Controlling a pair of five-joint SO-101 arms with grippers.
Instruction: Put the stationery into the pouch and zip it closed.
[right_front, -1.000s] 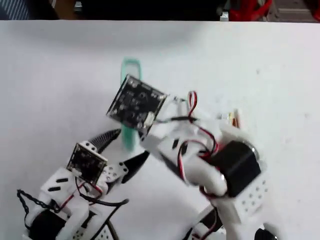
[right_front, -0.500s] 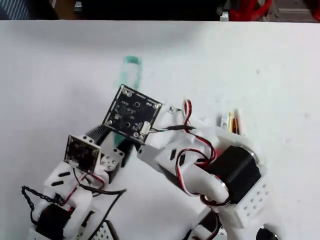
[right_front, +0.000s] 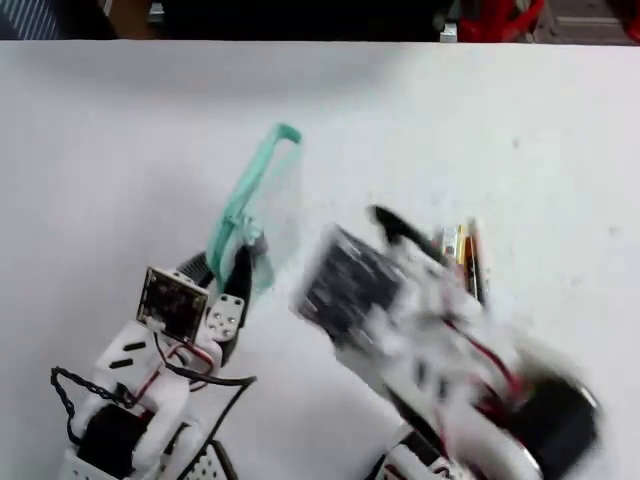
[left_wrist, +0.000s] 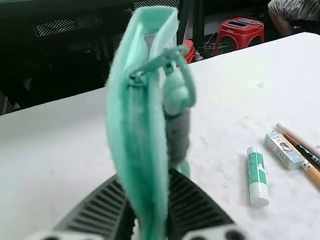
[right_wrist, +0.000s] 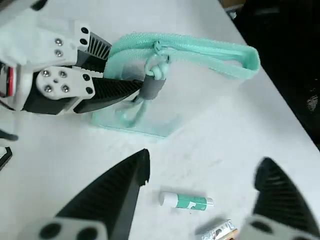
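Your left gripper has its jaws clamped on the near end of the green pouch. The pouch stands on edge on the table, long axis running away from the arms (zip edge up). The right gripper hangs with jaws wide above the glue stick. The left wrist view adds pencils beside it.

The left arm sits at lower left of the high view, left gripper clamped on the pouch. The right arm lies at lower right, right gripper spread wide.
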